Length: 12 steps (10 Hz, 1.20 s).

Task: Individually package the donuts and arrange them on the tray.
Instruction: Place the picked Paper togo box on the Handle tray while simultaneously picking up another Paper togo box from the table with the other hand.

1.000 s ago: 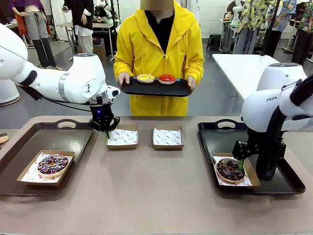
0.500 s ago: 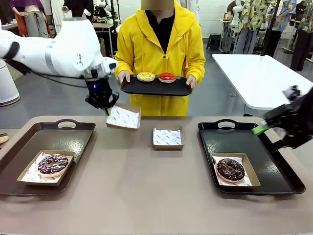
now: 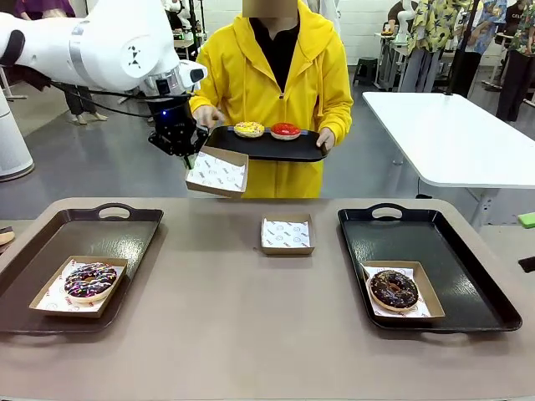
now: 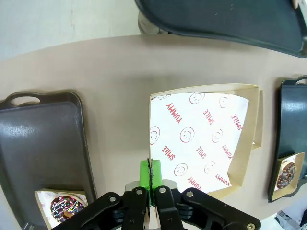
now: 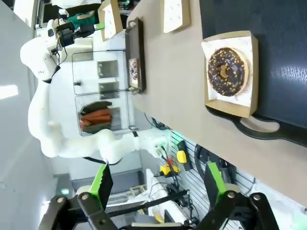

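Observation:
My left gripper (image 3: 185, 155) is shut on the left edge of a paper-lined cardboard box (image 3: 216, 172), holding it tilted in the air just below the person's black tray (image 3: 267, 149). That tray carries a yellow-glazed donut (image 3: 249, 130) and a red-glazed donut (image 3: 285, 131). In the left wrist view the gripper (image 4: 151, 173) pinches the box (image 4: 199, 139) rim. A sprinkled chocolate donut (image 3: 90, 280) lies boxed on the left tray (image 3: 125, 230). On the right tray (image 3: 435, 234) a dark chocolate donut (image 3: 394, 289) sits boxed. My right gripper (image 5: 158, 182) is open and holds nothing, off to the right of the table.
One more lined box (image 3: 287, 235) stands on the table between the two trays. The person stands at the far edge, one hand on the black tray. A white table (image 3: 443, 125) stands behind at the right.
My left gripper has lifted the box off the table and carried it up to the person's tray. My right arm has pulled back from the right tray to the picture's right edge.

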Tool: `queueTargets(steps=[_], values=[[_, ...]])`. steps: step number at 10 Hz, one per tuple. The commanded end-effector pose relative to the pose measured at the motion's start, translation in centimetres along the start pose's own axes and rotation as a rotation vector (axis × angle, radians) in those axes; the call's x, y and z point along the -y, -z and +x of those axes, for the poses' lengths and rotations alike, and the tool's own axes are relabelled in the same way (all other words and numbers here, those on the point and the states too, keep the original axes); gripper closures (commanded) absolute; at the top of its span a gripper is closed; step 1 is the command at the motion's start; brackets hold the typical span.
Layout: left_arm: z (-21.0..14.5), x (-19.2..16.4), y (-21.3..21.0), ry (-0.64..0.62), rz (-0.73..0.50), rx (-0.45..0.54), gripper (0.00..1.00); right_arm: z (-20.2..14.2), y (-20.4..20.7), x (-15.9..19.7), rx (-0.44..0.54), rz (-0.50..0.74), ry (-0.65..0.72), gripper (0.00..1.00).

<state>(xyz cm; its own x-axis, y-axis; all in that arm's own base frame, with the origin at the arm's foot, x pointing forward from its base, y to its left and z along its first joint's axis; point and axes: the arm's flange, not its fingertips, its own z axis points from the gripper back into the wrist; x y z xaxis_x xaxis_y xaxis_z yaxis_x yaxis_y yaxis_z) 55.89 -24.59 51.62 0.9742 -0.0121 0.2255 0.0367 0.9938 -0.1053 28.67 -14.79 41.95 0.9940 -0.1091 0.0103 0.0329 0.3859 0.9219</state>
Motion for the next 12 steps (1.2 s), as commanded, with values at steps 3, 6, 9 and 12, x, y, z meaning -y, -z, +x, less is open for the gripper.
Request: queueTargets(steps=[3, 6, 9, 12], values=[[1.3, 1.4, -0.9, -0.009, 0.035, 0.0, 0.99, 0.7, -4.0, 4.0, 0.145, 0.176, 0.07, 0.0], [0.7, 0.7, -1.1, 0.008, 0.003, 0.003, 0.99, 0.1, -4.2, 4.4, 0.152, 0.151, 0.103, 0.0], [0.7, 0.7, -1.1, 0.008, 0.003, 0.003, 0.99, 0.1, -4.2, 4.4, 0.152, 0.151, 0.103, 0.0], [0.7, 0.7, -1.1, 0.008, 0.003, 0.003, 0.99, 0.1, -4.2, 4.4, 0.152, 0.151, 0.103, 0.0]])
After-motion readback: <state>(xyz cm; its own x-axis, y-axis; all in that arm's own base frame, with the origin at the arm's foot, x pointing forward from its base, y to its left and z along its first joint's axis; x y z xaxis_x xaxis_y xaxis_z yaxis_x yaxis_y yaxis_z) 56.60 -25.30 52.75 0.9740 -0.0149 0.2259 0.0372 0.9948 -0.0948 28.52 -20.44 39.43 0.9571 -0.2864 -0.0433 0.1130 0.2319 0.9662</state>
